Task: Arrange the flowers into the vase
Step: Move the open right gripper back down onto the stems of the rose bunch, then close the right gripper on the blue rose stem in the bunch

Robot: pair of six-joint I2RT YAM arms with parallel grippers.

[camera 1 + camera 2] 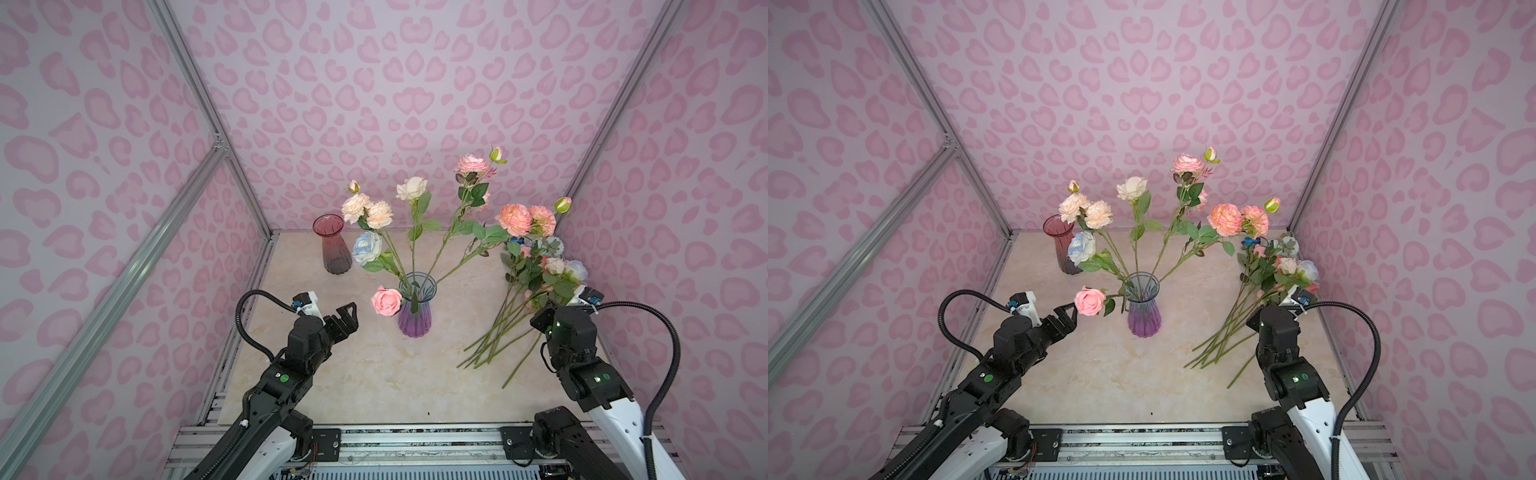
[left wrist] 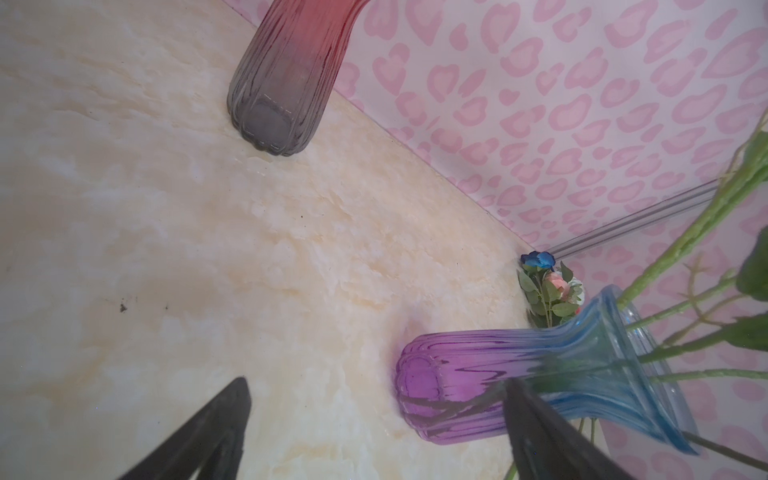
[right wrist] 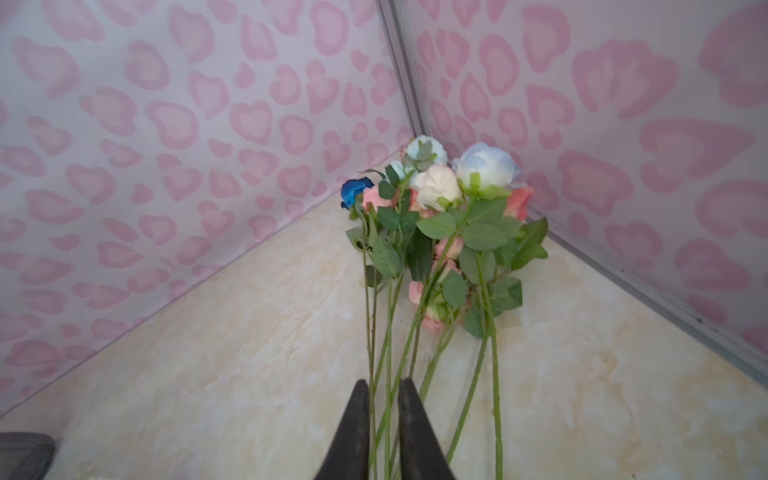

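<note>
Cream marble tabletop (image 1: 374, 382), pink heart-print walls (image 1: 415, 83). I'm seeing flowers (image 1: 411, 189) standing in the middle vase (image 1: 414, 316), loose flowers (image 3: 436, 191) lying far right, right gripper (image 3: 383, 384) nearly shut above those, left gripper (image 1: 352, 318) gaping empty.

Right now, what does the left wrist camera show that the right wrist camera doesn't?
Only left wrist: the red vase, the purple-blue vase holding green stems, the open left claw. Only right wrist: the pale blue rose, the cream rose, the right claw above loose stems. Both: the deep blue flower, marble tabletop, pink-patterned walls.
</note>
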